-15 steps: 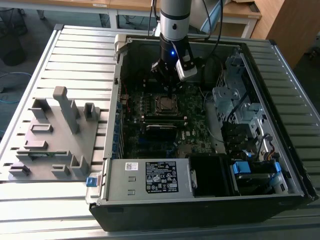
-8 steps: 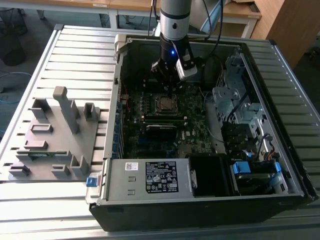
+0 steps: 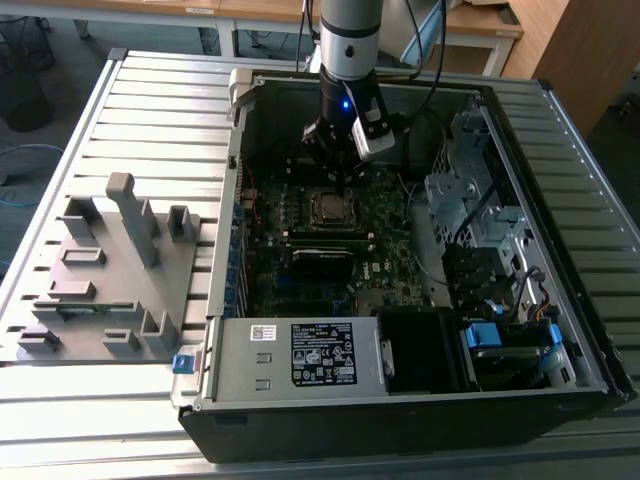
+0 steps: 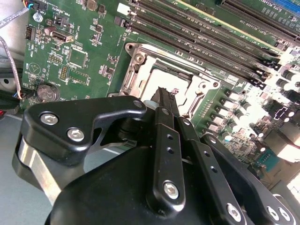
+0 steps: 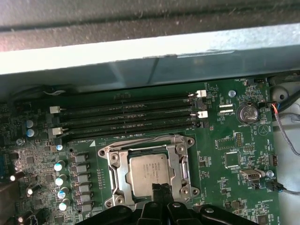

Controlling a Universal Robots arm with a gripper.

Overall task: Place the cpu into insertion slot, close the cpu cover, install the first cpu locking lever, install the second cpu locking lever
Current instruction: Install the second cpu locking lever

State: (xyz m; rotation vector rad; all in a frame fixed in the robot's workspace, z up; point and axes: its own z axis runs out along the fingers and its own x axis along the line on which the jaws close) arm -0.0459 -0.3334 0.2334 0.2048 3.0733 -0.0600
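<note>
The black two-finger gripper (image 5: 161, 191), fingers pressed together and holding nothing, hovers at the edge of the silver-rimmed insertion slot (image 5: 116, 161). The grey-brown square cpu (image 5: 147, 171) lies seated inside; the silver cpu cover (image 5: 179, 161) frames it. Judged stage: securing cover and levers, demanding precise fingertip contact.

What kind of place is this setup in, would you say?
Probably a robotics lab or test workshop: an opened computer case lies on a slatted metal table, a grey fixture block sits beside it, and wooden desks stand behind.
</note>
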